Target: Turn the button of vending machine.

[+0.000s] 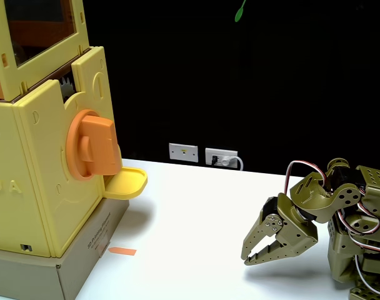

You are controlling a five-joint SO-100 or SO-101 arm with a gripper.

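The vending machine [34, 187] is a tall pale-yellow box at the left of the fixed view, with an orange-tinted window at its top. Its button [93, 145], a big round orange knob, sits on the side facing the table, its raised bar standing roughly upright. A small yellow tray [126, 181] juts out just below the knob. My olive-green gripper [245, 259] rests low over the white table at the lower right, far from the knob. Its tips point left and down, the jaws are shut, and nothing is between them.
The machine stands on a grey cardboard box [65, 272]. A short strip of orange tape [122, 251] lies on the table [190, 219] beside the box. Wall sockets [203, 154] with a plugged white cable sit at the table's far edge, against a black backdrop.
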